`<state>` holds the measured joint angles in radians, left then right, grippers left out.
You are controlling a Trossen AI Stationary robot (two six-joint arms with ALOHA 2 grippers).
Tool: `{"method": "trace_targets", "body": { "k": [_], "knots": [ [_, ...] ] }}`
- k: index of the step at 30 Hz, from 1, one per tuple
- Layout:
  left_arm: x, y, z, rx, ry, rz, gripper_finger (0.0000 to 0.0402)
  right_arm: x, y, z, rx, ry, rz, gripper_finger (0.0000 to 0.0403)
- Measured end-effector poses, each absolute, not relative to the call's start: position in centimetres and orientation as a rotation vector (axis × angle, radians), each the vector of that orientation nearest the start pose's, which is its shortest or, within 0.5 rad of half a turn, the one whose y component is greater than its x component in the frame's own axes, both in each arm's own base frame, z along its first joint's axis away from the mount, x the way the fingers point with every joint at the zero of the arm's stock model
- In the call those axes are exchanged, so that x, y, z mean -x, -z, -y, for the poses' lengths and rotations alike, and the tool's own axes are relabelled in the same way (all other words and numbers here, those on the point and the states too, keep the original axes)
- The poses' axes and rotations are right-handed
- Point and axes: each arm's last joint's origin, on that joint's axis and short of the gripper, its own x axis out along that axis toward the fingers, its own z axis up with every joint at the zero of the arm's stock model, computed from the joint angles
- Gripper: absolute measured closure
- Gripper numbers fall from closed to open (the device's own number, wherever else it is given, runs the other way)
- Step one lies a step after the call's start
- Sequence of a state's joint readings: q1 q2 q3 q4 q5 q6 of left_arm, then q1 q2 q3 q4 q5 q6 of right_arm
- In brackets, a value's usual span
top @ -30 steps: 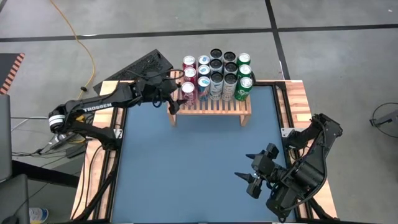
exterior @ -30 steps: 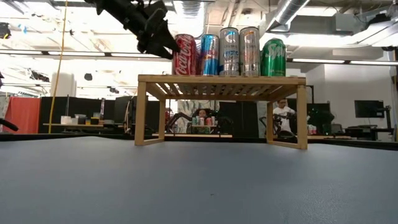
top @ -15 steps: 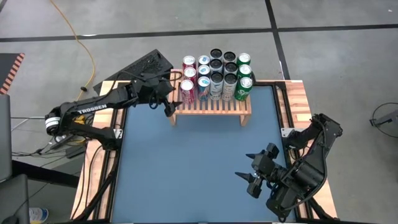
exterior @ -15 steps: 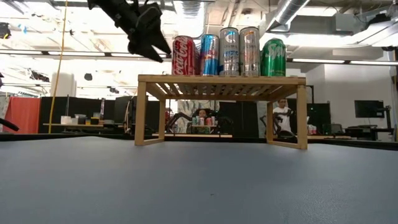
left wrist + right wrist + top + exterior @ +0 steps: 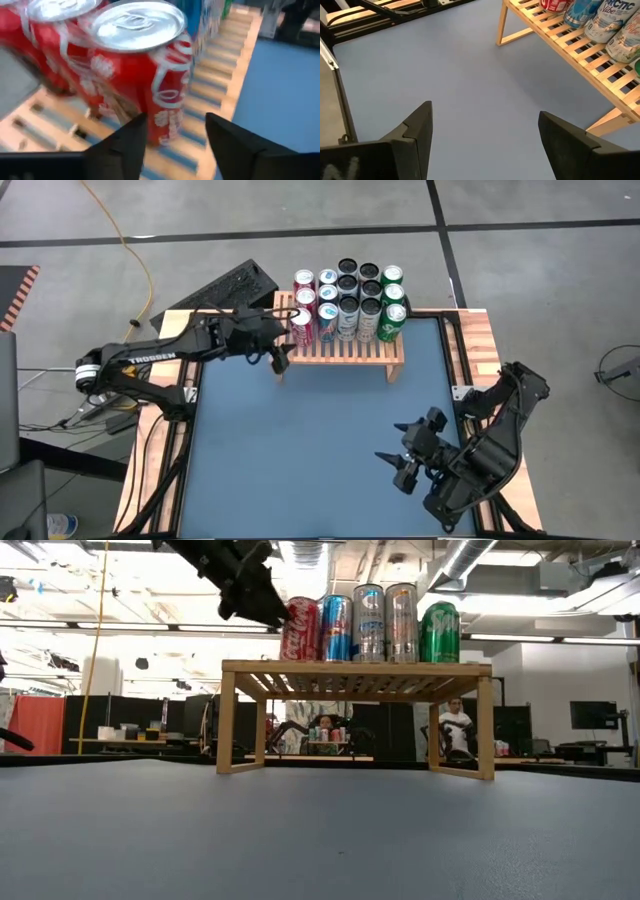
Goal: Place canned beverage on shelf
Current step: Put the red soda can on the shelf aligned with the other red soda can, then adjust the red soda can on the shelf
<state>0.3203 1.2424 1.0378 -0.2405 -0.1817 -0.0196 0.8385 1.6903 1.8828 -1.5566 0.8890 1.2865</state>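
Blue table [image 5: 300,440] holds one shelf [image 5: 340,352] (fifteen cans [image 5: 348,305]).

The desk [image 5: 300,450] lies bare from the shelf [image 5: 340,352] to its front edge apart from the right claw [image 5: 405,463] near the front right, while packed cans [image 5: 345,305] block the shelf's back, leaving only its front and left slats free.

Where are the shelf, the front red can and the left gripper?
shelf [image 5: 395,361]: high view, bare front slat.
front red can [image 5: 145,75]: left wrist view, its side.
left gripper [image 5: 281,356]: high view, between its fingertips.
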Motion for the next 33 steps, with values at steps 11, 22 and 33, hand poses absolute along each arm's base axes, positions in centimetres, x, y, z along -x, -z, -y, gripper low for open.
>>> {"method": "trace_targets", "body": {
  "k": [11, 22, 33],
  "knots": [
    [-27.0, -30.4, -10.2, 0.068, -0.478, -0.499, 0.0318, -21.9, -38.7, -20.4, -0.178, 0.548, -0.651, 0.0117],
    [-24.0, -33.1, -10.5, -0.049, -0.549, -0.45, 0.0347, -22.0, -38.7, -20.3, -0.179, 0.551, -0.652, 0.0117],
    [-21.1, -34.8, -18.6, -0.11, -0.804, -0.231, 0.0399, -22.7, -38.7, -19.5, -0.19, 0.586, -0.649, 0.0117]
  ]
}}
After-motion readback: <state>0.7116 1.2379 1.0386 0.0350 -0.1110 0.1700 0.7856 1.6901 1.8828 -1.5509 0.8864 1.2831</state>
